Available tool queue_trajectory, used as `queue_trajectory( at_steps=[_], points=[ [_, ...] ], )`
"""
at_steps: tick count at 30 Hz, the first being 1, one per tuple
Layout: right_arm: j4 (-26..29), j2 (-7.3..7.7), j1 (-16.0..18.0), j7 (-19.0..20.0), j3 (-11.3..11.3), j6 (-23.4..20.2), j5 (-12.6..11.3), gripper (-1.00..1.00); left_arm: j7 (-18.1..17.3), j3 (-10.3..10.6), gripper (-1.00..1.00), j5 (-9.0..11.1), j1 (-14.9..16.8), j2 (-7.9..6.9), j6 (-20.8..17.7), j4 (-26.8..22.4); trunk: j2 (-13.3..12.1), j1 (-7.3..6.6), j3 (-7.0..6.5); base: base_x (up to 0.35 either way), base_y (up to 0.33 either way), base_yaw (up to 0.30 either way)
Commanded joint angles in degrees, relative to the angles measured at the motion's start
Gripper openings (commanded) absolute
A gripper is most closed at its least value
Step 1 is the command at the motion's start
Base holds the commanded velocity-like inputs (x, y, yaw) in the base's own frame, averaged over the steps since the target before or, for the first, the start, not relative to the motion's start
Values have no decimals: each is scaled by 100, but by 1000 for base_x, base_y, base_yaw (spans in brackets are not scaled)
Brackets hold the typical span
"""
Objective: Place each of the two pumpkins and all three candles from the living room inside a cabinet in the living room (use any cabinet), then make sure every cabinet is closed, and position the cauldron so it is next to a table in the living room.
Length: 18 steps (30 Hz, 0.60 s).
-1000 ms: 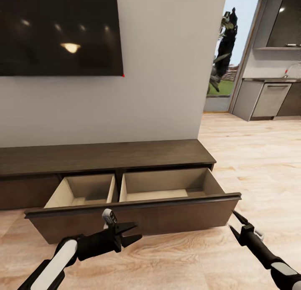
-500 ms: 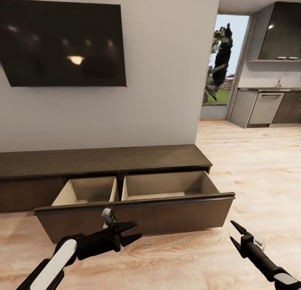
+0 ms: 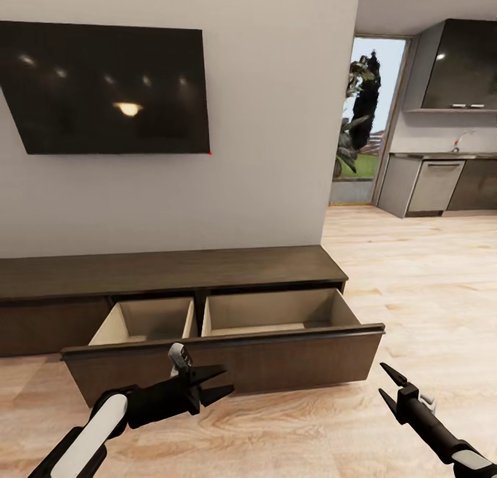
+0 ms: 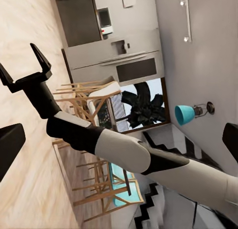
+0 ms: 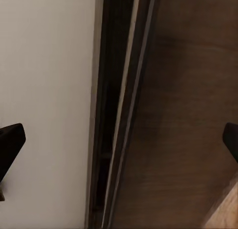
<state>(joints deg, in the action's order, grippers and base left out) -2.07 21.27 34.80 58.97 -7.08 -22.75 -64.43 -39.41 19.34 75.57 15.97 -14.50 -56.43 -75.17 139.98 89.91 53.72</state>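
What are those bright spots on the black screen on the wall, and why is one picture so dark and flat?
Head view: the spots on the television are reflected ceiling lights, one warm and larger, the rest faint. Right wrist view: the camera sits close to the cabinet, so dim brown wood and pale wall show little detail. Left wrist view: bright and sharp, looking toward the kitchen.

TV [image 3: 110, 88] hanging on grey wall [image 3: 276, 154], ceiling lights reflecting in dark screen. Pale wood floor [image 3: 428, 285] running right toward kitchen. Doorway [image 3: 364, 123] showing plant and grass outside. Grey dishwasher [image 3: 433, 186] sitting under kitchen surface [image 3: 442, 156]; dark upper cupboard [image 3: 466, 64] hanging above. Wooden chairs [image 4: 87, 97], teal lamp [image 4: 184, 114] showing in left wrist view.
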Motion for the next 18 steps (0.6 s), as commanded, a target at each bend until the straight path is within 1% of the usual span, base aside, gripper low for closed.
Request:
queue_trajectory(
  at_steps=[1, 3, 5, 10, 13, 16, 18],
  points=[
    [-21, 2, 8, 32, -41, -33, 14, 100, -15, 8, 100, 8, 6, -3, -17, 2, -39, -24, -13, 0, 0, 0],
    [-23, 1, 8, 29, -40, -1, 12, 100, -15, 8, 100, 8, 8, -4, -17, 2, -119, -68, -49, 0, 0, 0],
    [-28, -3, 7, 2, -39, 131, 11, 100, -15, 9, 100, 10, 7, -8, -17, 2, -199, -112, -85, 0, 0, 0],
    [-24, 0, 9, -35, -39, 195, 18, 100, -15, 9, 100, 10, 3, -10, -17, 2, -400, -221, -174, -20, 0, 0],
    [-25, 0, 9, -44, -39, 198, 18, 100, -15, 9, 100, 10, 3, -20, -17, 2, -520, -287, -228, -183, 0, 0],
    [-29, 0, 8, -44, -39, 200, 18, 100, -15, 9, 100, 10, 4, -20, -17, 7, -640, -353, -282, -293, 0, 0],
    [-28, 0, 9, -44, -39, 200, 18, 100, -15, 9, 100, 10, 3, -19, -17, 10, -640, -353, -282, -309, 0, 0]
  ],
)
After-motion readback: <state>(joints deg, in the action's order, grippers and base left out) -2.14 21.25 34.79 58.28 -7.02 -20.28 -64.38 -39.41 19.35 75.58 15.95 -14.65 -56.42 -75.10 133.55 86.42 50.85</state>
